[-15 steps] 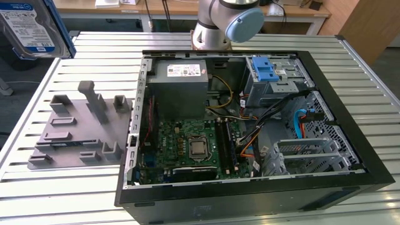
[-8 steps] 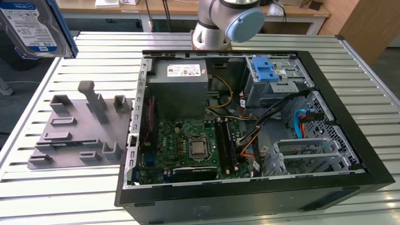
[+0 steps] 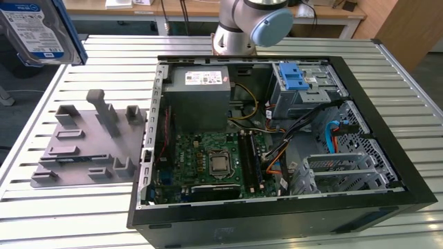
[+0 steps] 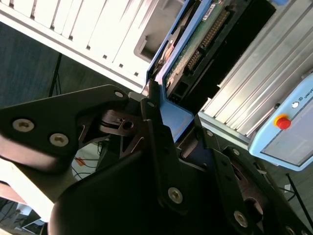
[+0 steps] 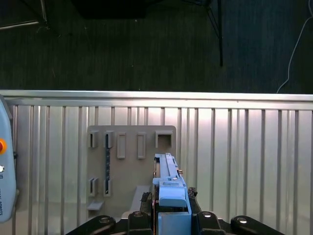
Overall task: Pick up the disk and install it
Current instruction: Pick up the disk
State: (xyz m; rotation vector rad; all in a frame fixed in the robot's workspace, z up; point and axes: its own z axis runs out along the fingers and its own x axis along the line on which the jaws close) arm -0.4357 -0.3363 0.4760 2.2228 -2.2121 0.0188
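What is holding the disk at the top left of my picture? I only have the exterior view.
Observer: The gripper is shut on the disk. The first wrist view shows the disk clamped edge-on.
Operator: What lies beneath it?
Observer: In the first wrist view, the disk lines up over one edge of the grey tray on the slatted table, so it seems to hang above the tray.
Operator: What is on the face turned away from my camera?
Observer: The second wrist view shows a green circuit board on that face, with a row of connector pins along it.
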